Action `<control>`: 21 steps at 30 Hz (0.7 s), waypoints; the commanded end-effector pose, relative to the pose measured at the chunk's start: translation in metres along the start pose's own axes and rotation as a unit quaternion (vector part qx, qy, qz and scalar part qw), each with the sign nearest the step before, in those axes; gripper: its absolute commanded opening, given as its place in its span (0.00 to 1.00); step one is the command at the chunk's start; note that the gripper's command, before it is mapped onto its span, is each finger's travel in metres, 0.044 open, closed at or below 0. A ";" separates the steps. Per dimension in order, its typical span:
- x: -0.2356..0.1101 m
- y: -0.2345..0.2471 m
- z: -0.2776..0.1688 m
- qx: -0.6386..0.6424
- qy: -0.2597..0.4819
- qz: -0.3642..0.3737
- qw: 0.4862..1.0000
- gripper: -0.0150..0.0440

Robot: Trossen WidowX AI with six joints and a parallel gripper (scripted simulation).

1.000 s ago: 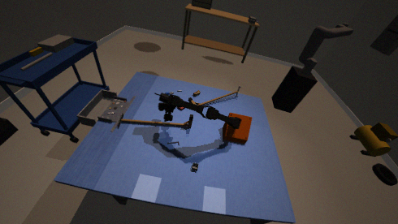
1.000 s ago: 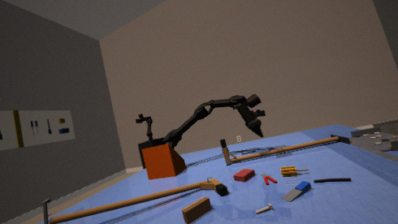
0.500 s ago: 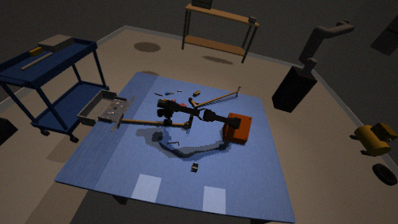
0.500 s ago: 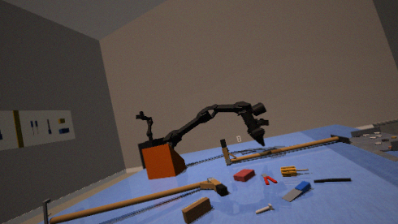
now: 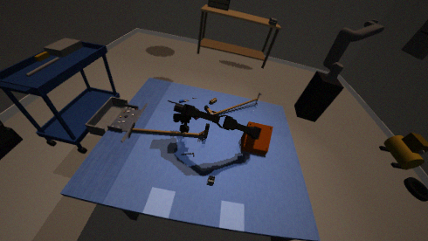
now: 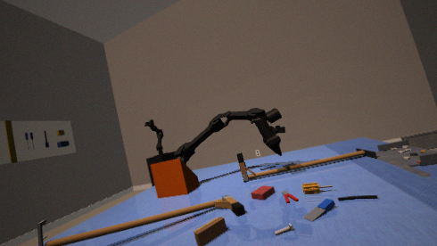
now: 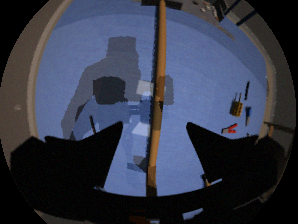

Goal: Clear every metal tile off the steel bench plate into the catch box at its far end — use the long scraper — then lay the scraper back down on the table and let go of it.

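Observation:
The long scraper (image 5: 168, 132) (image 6: 308, 164) (image 7: 157, 76) lies flat on the blue table, a wooden handle with its blade end at the steel bench plate (image 5: 136, 114) (image 6: 397, 159). Several small metal tiles (image 5: 124, 116) (image 6: 403, 150) lie on the plate. The grey catch box (image 5: 100, 114) sits at the plate's far end, off the table's left edge. My gripper (image 5: 184, 128) (image 6: 275, 149) (image 7: 156, 124) is open and empty. It points down and hangs above the middle of the scraper's handle, which runs between the fingers in the wrist view without touching them.
A second long-handled tool (image 5: 238, 106) (image 6: 134, 221) lies behind the arm's orange base (image 5: 258, 137) (image 6: 171, 177). A red block (image 6: 262, 192), pliers (image 6: 290, 196), a yellow tool (image 6: 310, 187), a blue-handled knife (image 6: 320, 209) and a wooden block (image 6: 210, 231) lie on the table. A blue cart (image 5: 52, 74) stands at the left.

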State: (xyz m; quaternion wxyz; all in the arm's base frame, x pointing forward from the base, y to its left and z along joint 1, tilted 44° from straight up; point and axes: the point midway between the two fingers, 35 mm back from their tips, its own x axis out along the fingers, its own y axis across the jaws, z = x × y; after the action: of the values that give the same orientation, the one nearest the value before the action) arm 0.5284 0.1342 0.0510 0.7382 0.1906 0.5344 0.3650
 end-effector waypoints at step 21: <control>-0.047 -0.009 -0.022 0.013 -0.044 0.005 0.999 1.00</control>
State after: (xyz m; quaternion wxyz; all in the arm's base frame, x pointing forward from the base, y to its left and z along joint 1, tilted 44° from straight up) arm 0.5080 0.0973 0.0652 0.7550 0.2115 0.5091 0.3551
